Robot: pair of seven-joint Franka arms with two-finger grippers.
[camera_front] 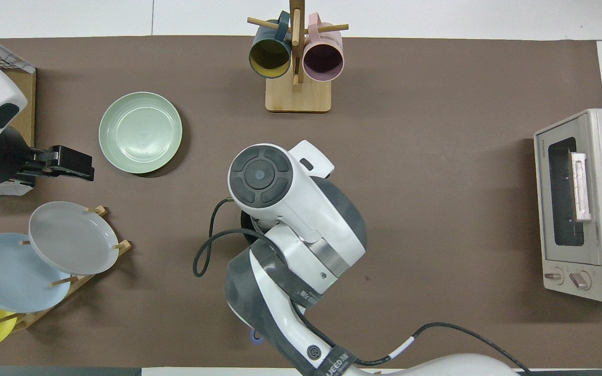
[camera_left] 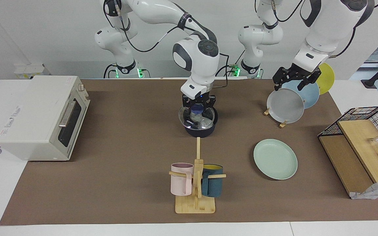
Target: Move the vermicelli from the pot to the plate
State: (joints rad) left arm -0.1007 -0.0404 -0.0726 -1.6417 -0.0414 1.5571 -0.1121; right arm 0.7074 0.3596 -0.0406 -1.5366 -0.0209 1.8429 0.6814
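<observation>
The dark navy pot (camera_left: 199, 131) stands mid-table, with a clear glass lid (camera_left: 184, 118) on it. My right gripper (camera_left: 198, 111) is down over the pot's middle, shut on the lid's knob. In the overhead view the right arm covers the pot, and only a dark edge of the pot (camera_front: 245, 233) and the tip of its blue handle show. The vermicelli cannot be made out under the lid and gripper. The pale mint-green plate (camera_left: 275, 159) (camera_front: 140, 132) lies empty, farther from the robots, toward the left arm's end. My left gripper (camera_left: 289, 86) (camera_front: 84, 168) waits open over the plate rack.
A rack (camera_left: 274, 114) holds a grey plate (camera_left: 285, 105), a light blue plate (camera_left: 308, 93) and a yellow plate (camera_left: 327, 77). A wooden mug stand (camera_left: 195, 203) with a pink and a teal mug is farther out. A toaster oven (camera_left: 41, 118) and a wire basket (camera_left: 369, 114) sit at the table's ends.
</observation>
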